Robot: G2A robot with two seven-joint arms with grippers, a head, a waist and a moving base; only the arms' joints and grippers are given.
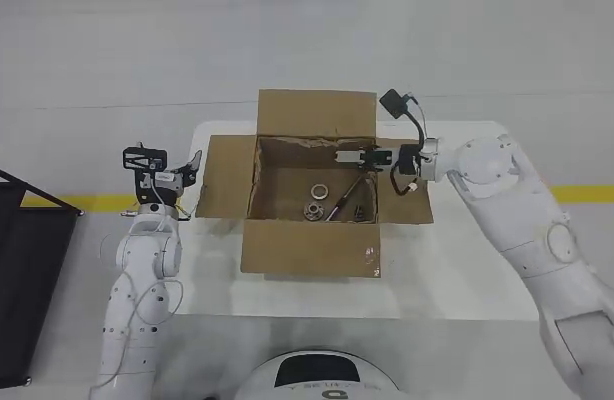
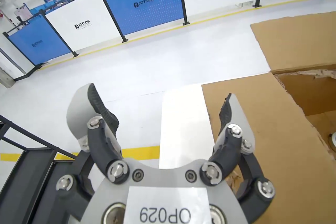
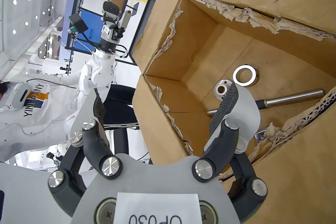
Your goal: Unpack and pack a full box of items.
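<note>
Box (image 1: 307,250): open, standing on the desk (image 1: 417,285).
Contents: ring (image 3: 244,74), flanged hub (image 3: 222,88) and rod (image 3: 291,98) lie on its floor.
Left hand (image 2: 160,93): released, empty, beside the left flap (image 2: 262,130).
Right hand (image 3: 165,91): released, empty, above the box's right side.
Progress: unpacking looks unfinished, with these parts still to lift out; repacking remains.

Left gripper (image 2: 160,91), right gripper (image 3: 165,89) — fingers (image 2: 103,110) spread.

Brown box (image 1: 312,255), silvery metal ring (image 3: 244,75)
</note>
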